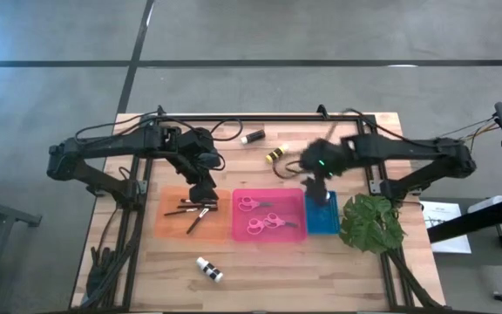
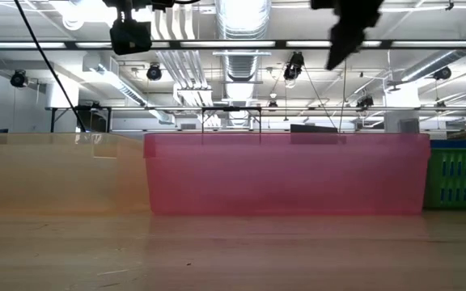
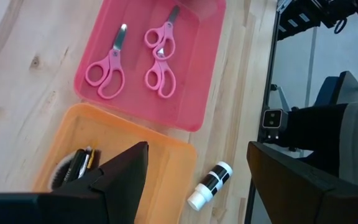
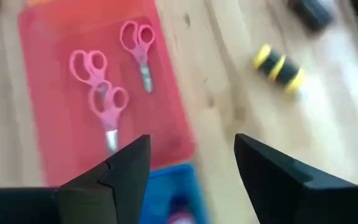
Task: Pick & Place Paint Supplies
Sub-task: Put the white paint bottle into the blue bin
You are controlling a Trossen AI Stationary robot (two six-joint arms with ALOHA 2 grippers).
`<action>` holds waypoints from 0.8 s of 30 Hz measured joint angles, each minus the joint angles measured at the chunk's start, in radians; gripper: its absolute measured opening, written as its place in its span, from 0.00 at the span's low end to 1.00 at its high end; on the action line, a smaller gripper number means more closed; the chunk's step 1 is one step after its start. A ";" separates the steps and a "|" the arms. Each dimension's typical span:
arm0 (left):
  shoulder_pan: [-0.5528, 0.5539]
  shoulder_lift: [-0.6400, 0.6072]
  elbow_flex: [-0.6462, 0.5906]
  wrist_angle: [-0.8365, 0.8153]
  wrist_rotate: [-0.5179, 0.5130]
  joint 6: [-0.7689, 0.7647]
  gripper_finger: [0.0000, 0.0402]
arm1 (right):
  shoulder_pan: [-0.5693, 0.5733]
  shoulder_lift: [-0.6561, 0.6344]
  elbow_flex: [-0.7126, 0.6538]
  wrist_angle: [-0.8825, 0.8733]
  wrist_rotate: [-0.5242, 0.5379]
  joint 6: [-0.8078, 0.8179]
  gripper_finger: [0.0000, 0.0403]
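Sorted by kind, it seems: thin dark brushes (image 1: 194,209) lying in the orange tray (image 1: 168,228), three pink-handled scissors (image 1: 260,215) flat in the pink tray (image 1: 295,234), something pink, too blurred to name, low in the blue tray (image 1: 322,222). Left pincer (image 1: 204,192) poised above the orange tray, spread wide and empty. Right pincer (image 1: 316,188) over the blue tray, likewise released, grasping nothing. Still loose on the bench (image 1: 260,270): a white-and-black bottle (image 1: 208,269) at the near edge, a yellow-and-black bottle (image 1: 275,154) and a dark one (image 1: 253,137) farther back.

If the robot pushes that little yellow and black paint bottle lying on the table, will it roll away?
Probably. The yellow and black bottle looks round and lies on its side on bare wood, so a sideways nudge would likely roll it. It seems small and light, so it should lift easily.
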 joint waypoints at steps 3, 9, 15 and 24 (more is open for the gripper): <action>-0.005 0.000 0.000 0.000 0.000 -0.004 0.71 | -0.078 0.092 0.093 -0.023 -0.036 -0.211 0.57; -0.049 0.000 0.000 -0.032 0.000 0.001 0.71 | -0.187 0.198 0.241 -0.039 -0.193 -0.367 0.57; -0.281 -0.003 0.000 -0.139 0.027 0.069 0.67 | -0.201 0.206 0.307 -0.055 -0.216 -0.383 0.57; -0.720 0.015 0.000 -0.114 -0.218 -0.180 0.53 | -0.187 0.145 0.308 -0.057 -0.248 -0.257 0.57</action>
